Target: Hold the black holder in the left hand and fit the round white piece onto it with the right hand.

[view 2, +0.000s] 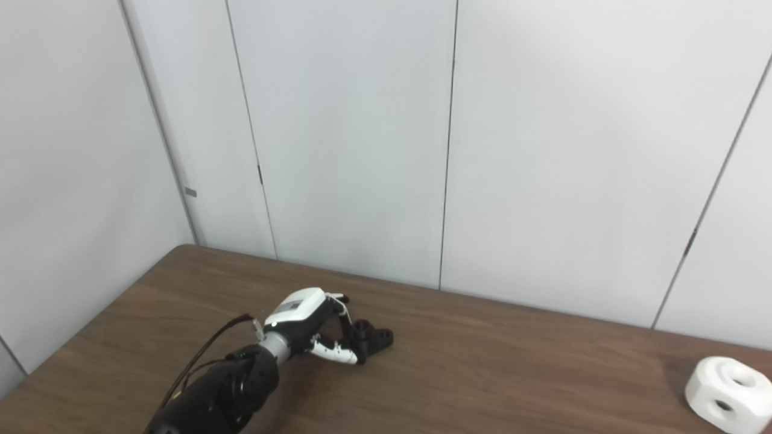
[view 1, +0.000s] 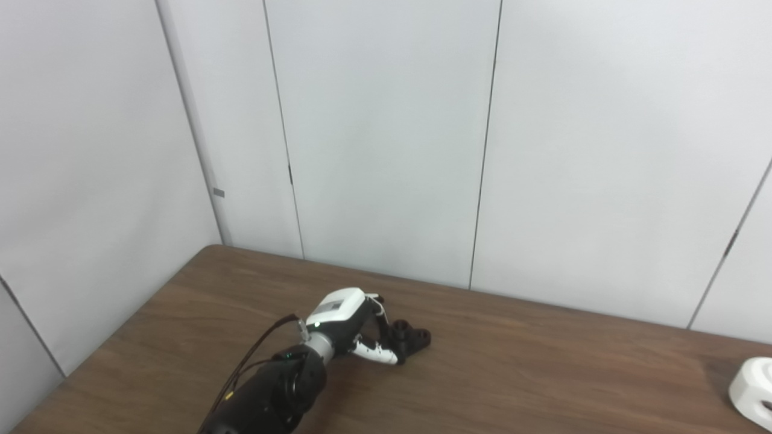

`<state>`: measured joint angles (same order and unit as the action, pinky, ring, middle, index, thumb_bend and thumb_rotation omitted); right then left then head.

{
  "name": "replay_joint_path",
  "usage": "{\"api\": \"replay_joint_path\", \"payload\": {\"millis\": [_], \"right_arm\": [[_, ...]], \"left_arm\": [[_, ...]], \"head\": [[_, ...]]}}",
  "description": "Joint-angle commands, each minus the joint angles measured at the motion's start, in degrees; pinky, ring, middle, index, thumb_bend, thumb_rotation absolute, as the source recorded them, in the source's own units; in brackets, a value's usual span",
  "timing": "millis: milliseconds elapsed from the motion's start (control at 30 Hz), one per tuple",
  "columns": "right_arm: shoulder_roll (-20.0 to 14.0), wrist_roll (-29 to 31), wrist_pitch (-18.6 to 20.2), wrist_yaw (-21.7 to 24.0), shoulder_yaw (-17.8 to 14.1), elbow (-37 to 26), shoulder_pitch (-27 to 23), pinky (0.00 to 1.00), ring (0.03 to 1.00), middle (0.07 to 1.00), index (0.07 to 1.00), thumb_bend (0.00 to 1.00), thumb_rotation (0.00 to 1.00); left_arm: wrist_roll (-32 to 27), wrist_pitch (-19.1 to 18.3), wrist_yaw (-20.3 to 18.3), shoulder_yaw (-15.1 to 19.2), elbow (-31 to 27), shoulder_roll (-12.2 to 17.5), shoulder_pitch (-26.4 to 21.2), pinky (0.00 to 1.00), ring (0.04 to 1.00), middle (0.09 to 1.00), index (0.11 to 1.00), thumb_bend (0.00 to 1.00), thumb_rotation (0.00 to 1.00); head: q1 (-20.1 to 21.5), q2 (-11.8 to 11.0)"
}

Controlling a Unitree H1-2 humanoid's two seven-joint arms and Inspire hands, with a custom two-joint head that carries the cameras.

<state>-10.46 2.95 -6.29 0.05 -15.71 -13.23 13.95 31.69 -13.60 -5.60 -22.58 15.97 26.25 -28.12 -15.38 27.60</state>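
The black holder lies on the brown table, left of centre; it also shows in the right eye view. My left hand rests at the holder's left side, with its fingers curled around the near end. Whether the grip is firm I cannot tell. The round white piece with two holes sits on the table at the far right, cut off by the edge in the left eye view. My right hand is not in view.
Pale grey wall panels stand right behind the table's far edge and along its left side. The table's back left corner is close to the left arm.
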Motion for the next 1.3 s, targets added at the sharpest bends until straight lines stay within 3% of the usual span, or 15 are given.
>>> {"api": "replay_joint_path", "payload": {"millis": [0, 300, 433, 567, 667, 800, 1000, 1267], "right_arm": [[-0.18, -1.27, -2.23, -0.86, -0.16, -2.05, -0.32, 0.92, 0.92, 0.936, 0.902, 0.91, 0.84], [0.38, -4.16, -0.66, -1.68, 0.53, -4.08, 0.17, 0.83, 0.883, 0.915, 0.895, 0.89, 0.86], [0.78, -5.57, -0.18, -1.98, 1.01, -5.05, 0.27, 0.84, 0.879, 0.915, 0.894, 0.9, 0.88], [1.67, -5.65, 0.79, -2.03, 1.45, -6.24, 0.31, 0.8, 0.867, 0.908, 0.887, 0.91, 0.87], [1.78, -3.17, 0.29, -1.27, 1.92, -6.18, 0.14, 0.8, 0.862, 0.901, 0.881, 0.91, 0.86], [1.63, 1.05, 0.43, 0.02, 2.68, -6.44, 0.2, 0.88, 0.921, 0.935, 0.873, 0.88, 0.77], [2.23, 0.22, 1.54, -0.68, 3.4, -6.66, 0.21, 0.84, 0.897, 0.916, 0.861, 0.92, 0.75], [2.7, -2.17, 0.08, -1.8, 4.35, -5.23, -1.21, 0.8, 0.882, 0.89, 0.84, 0.98, 0.72]], "left_arm": [[-0.12, 2.47, -4.45, -2.68, -1.1, -2.01, 0.76, 1.0, 0.959, 0.916, 0.48, 0.52, 0.05], [0.5, 5.87, -5.31, -4.34, -2.53, -3.5, 1.35, 1.0, 0.966, 0.919, 0.481, 0.52, 0.05], [1.52, 6.1, -6.0, -5.89, -3.88, -4.04, 1.48, 1.0, 0.969, 0.92, 0.481, 0.51, 0.05], [0.92, 9.46, -5.22, -6.23, -3.93, -4.52, 2.1, 1.0, 0.964, 0.912, 0.482, 0.51, 0.05], [1.03, 11.98, -5.31, -6.6, -3.82, -4.79, 2.39, 1.0, 0.962, 0.909, 0.481, 0.51, 0.05], [1.5, 13.99, -5.85, -7.27, -4.06, -5.21, 2.66, 1.0, 0.953, 0.904, 0.481, 0.51, 0.05], [2.28, 16.94, -5.86, -8.6, -3.66, -5.22, 2.73, 1.0, 0.938, 0.899, 0.482, 0.51, 0.05], [2.0, 22.04, -5.32, -9.08, -2.31, -5.38, 2.89, 0.98, 0.934, 0.891, 0.481, 0.52, 0.05]], "head": [[0.36, 0.09], [3.6, 0.46], [5.57, 0.67], [8.15, 1.17], [9.58, 1.44], [11.31, 1.64], [13.62, 1.8], [18.41, 1.55]]}}
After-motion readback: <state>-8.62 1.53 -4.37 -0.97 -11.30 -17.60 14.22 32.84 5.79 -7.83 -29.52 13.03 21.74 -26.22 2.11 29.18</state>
